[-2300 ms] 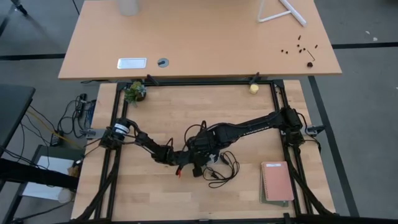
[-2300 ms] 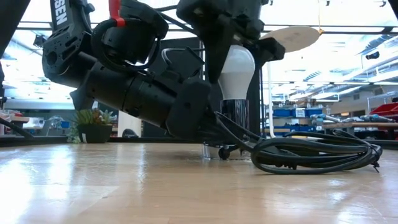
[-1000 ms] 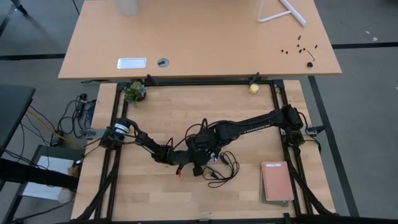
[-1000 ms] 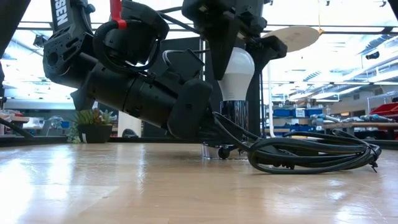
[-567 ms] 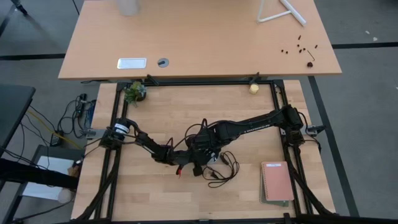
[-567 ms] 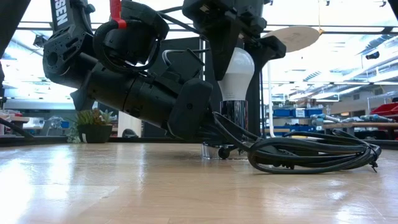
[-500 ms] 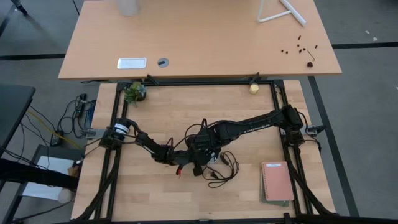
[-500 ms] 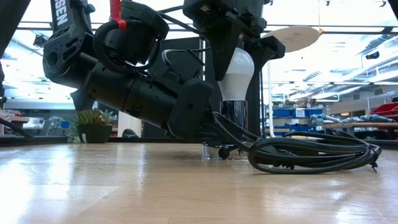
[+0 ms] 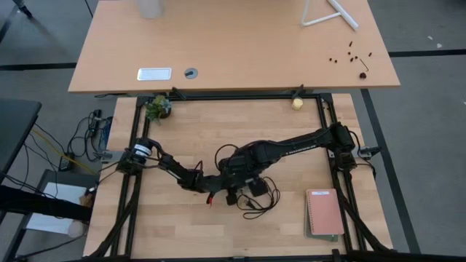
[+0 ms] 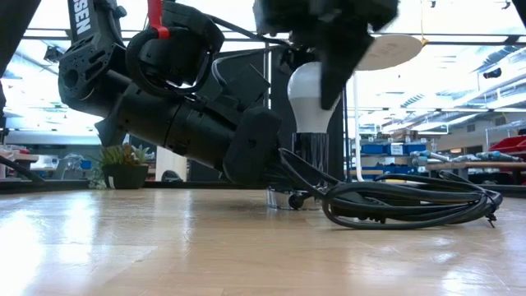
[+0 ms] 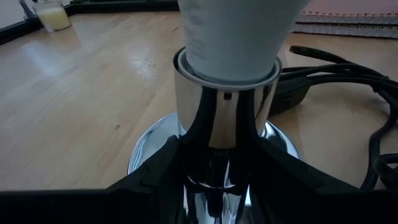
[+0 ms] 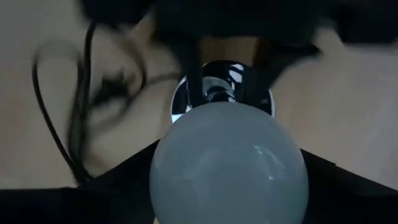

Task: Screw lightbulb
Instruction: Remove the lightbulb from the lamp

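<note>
The bulb (image 10: pixel 311 97) stands upright in the chrome socket (image 11: pixel 221 134) near the middle of the table (image 9: pixel 182 225), a little toward its front edge, with the black cord (image 10: pixel 411 201) coiled just beside it. The left gripper (image 11: pixel 211 177) lies low along the table and is clamped narrow on the socket's stem, holding the base steady. The right gripper (image 12: pixel 229 163) hangs above, its fingers (image 10: pixel 337 70) spread around the bulb's globe; whether they press the glass or only bracket it cannot be told. A moment ago, in the low view, those fingers framed the bulb on both sides; now the wrist has turned, so one dark finger crosses the front of the globe and the other is out of sight. The bulb's collar sits down against the socket's rim in the left wrist view. That reads as one more twist delivered, with the thread probably near its end; another regrip and turn may finish it.
</note>
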### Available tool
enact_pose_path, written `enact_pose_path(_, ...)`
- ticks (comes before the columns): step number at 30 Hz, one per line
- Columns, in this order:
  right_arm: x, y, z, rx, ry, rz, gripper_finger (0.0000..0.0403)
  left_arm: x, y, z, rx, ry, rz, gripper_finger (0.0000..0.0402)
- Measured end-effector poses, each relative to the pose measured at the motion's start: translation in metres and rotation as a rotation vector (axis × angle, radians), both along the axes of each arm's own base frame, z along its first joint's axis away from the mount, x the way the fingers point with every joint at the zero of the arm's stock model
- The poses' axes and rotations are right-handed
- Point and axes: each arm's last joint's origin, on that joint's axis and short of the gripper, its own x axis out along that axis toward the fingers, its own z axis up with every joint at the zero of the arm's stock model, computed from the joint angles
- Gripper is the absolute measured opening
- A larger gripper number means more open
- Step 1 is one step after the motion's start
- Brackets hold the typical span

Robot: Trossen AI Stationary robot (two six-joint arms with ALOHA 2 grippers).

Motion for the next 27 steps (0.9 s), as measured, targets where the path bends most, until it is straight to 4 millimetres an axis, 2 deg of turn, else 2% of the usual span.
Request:
enact_pose_path(3, -0.002, -0.001, 0.0, -0.054, 0.013, 0.3, 0.0285, 0.0, 0.0, 0.0, 0.009, 0.001, -0.005, 0.0184)
enact_pose_path(5, -0.003, -0.001, 0.0, -0.079, 0.023, 0.397, 0.0285, 0.0, 0.0, 0.0, 0.008, 0.001, -0.006, 0.0184)
enact_pose_path(11, -0.002, 0.0, 0.001, -0.03, 0.011, 0.338, 0.0301, 0.0, -0.001, 0.0, 0.003, 0.002, -0.019, 0.0184)
enact_pose_path(18, 0.0, 0.0, 0.008, -0.009, -0.013, 0.125, 0.0374, 0.0, -0.001, 0.0, -0.008, 0.002, -0.013, 0.0184)
enact_pose_path(22, -0.001, -0.002, 0.013, -0.013, -0.023, -0.2, 0.0397, 0.0, 0.0, 0.0, -0.008, 0.002, -0.009, 0.0184)
enact_pose_path(27, -0.002, -0.001, 0.011, 0.059, -0.007, -0.633, 0.0383, 0.0, 0.0, 0.0, -0.019, 0.0, -0.006, 0.0184)
